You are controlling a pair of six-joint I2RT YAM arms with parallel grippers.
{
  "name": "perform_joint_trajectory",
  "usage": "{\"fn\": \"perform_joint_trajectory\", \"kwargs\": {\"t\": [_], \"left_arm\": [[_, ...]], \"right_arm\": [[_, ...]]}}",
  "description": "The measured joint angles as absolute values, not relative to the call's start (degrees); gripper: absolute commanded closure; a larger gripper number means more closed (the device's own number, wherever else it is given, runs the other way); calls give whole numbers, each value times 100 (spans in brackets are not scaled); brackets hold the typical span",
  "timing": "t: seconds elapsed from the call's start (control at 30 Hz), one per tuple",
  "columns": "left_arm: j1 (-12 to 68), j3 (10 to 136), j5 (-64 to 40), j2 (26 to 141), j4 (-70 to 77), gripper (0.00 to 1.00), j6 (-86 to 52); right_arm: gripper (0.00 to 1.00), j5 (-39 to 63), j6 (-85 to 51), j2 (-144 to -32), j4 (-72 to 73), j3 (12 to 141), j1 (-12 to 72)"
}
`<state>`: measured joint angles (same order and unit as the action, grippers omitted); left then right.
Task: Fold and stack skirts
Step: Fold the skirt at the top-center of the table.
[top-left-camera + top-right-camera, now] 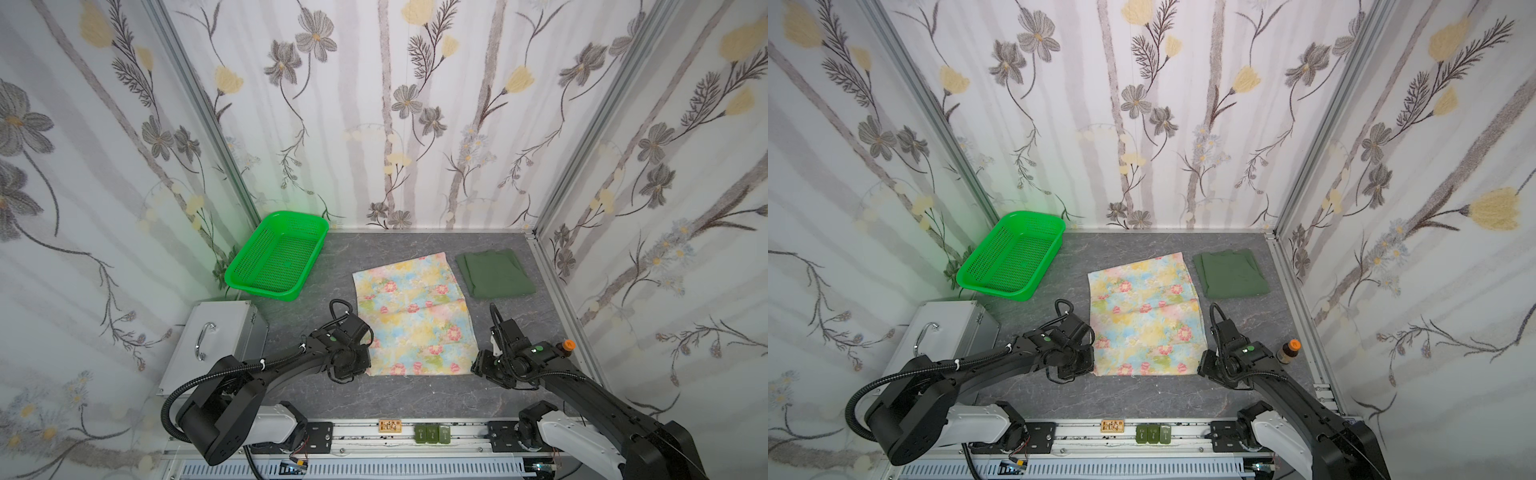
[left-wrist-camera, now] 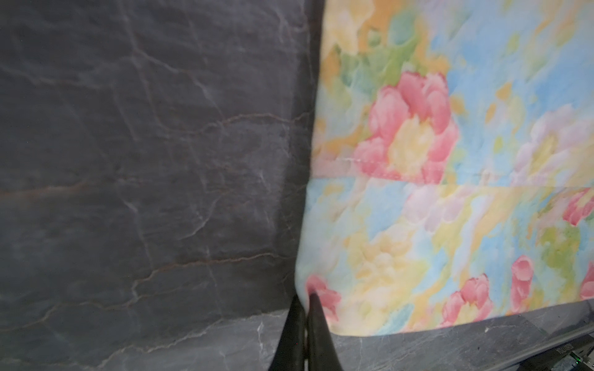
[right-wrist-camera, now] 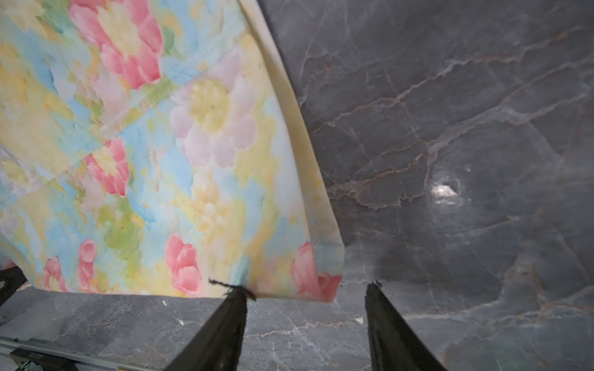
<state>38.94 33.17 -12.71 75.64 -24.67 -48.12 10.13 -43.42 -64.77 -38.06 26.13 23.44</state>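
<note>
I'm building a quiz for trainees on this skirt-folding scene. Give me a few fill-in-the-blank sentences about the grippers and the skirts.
1. The left gripper is ____ on a near corner of the floral skirt.
2. The right gripper is ____, its jaws either side of the other near corner.
3. The folded olive-green skirt lies on the robot's ____ side.
Missing words: shut; open; right.

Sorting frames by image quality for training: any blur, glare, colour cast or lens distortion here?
Left wrist view: the floral skirt looks soft, slightly blurred. Right wrist view: a bright glare spot on the table. Both top views: the walls lean outward, a wide-angle effect, and the green basket casts a green tint on them nearby.
</note>
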Motion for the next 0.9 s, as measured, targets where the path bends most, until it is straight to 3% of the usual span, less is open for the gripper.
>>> {"fn": "perform_joint_trajectory", "kwargs": {"t": [0.17,0.3,0.53,0.9], "left_arm": [[3894,3317,-1271,7561,-2467,100,-4816],[3887,3317,-1273,7561,-2467,100,-4816],[3857,3310,-1315,7531,-2462,100,-4816],[3848,3308,-1406,6683,-2558,100,-4950]], "right_arm": [[43,1011,-4303,-6740,-3586,2587,2346],[60,985,-4276,-6971,-3426,2598,2346],[100,838,-4187,-7063,-3308,2626,2344],[100,709,-4246,-6276,-3758,3120,2357]]}}
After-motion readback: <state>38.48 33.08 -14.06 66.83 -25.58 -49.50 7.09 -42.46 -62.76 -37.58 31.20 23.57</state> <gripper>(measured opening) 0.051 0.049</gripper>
